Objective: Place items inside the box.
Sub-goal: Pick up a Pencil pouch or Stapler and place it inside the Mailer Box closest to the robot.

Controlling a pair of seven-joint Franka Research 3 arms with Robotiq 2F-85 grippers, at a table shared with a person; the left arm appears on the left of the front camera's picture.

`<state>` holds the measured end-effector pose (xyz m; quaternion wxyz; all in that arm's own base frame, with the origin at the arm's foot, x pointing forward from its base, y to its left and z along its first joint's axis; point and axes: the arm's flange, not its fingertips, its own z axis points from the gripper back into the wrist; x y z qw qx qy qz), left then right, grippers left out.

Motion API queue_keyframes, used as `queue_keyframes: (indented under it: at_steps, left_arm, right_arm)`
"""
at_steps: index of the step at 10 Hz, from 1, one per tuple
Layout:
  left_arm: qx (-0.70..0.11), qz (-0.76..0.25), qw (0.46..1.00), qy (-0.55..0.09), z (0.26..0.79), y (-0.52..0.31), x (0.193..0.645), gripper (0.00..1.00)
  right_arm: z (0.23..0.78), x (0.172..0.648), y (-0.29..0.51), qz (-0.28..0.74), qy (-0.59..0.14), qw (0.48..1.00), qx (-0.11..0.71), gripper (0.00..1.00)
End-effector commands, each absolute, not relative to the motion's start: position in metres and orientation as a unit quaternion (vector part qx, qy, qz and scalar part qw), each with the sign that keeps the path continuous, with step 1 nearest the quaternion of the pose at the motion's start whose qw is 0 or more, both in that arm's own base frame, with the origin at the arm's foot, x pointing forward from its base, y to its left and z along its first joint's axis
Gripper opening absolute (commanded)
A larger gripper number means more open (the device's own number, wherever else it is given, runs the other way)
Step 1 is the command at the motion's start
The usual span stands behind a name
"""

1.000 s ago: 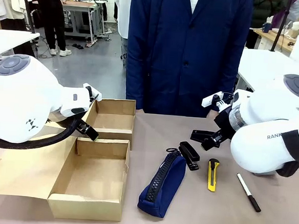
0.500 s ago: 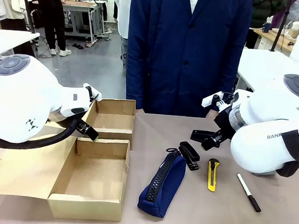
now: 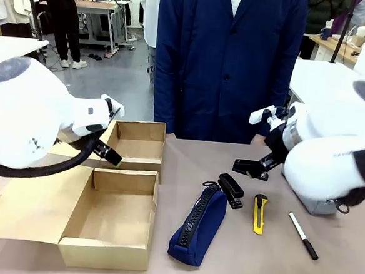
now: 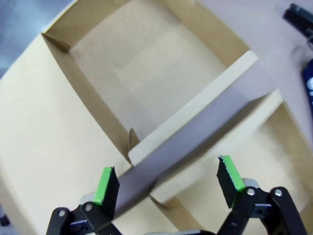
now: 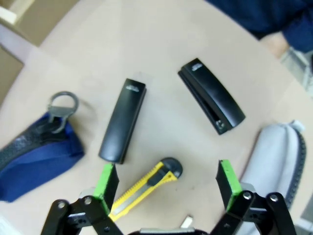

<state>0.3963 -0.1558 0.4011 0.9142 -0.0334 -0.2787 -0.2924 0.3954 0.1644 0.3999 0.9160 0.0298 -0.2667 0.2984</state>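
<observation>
Over the gap between the two open boxes, jaws apart and empty: left gripper (image 4: pixel 167 171), shifted slightly along with its arm since a moment ago, big joint swung up and outward; above the utility knife (image 5: pixel 142 188), likewise spread wide and holding nothing: right gripper (image 5: pixel 167 176), its arm lifted a little and blurred with motion; no change among the items on the table, and still nothing inside either box; reads as a task barely begun, both arms only just setting off upward.

Plain brown cardboard for the boxes, matt, thin-walled, creased at the flaps; soft cloth for the navy pouch (image 3: pixel 198 223), long and plump, black zip and metal ring at one end, lying right of the boxes; hard black casing on the stapler (image 3: pixel 231 189) just beside that ring end, and on a second stapler (image 5: pixel 211 103) farther off; yellow plastic with black trim on the knife; slim white marker (image 3: pixel 303 234), black-capped, toward the right edge; rounded grey pouch (image 5: pixel 274 156) under the right arm.
</observation>
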Motion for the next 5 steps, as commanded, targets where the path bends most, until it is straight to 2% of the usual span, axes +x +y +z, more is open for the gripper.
queue_keyframes:
  at_steps: [1, 2, 3, 4, 5]
  left_arm:
    - [-0.095, -0.242, 0.936, -0.239, 0.488, -0.129, 0.357, 1.0]
    - [-0.151, -0.247, 0.926, -0.244, 0.518, -0.119, 0.336, 1.0]
    - [-0.2, -0.25, 0.922, -0.217, 0.533, -0.098, 0.324, 1.0]
    - [-0.258, -0.228, 0.916, -0.207, 0.54, -0.058, 0.317, 1.0]
    - [-0.348, -0.201, 0.893, -0.201, 0.537, 0.0, 0.311, 1.0]
  right_arm:
    - [0.494, 0.374, 0.137, 0.235, -0.221, 0.944, 0.069, 1.0]
    - [0.53, 0.353, 0.11, 0.211, -0.22, 0.944, 0.129, 1.0]
    - [0.548, 0.33, 0.082, 0.17, -0.213, 0.945, 0.179, 1.0]
    - [0.555, 0.305, 0.038, 0.119, -0.224, 0.936, 0.243, 1.0]
    - [0.552, 0.281, -0.02, 0.056, -0.248, 0.924, 0.285, 1.0]
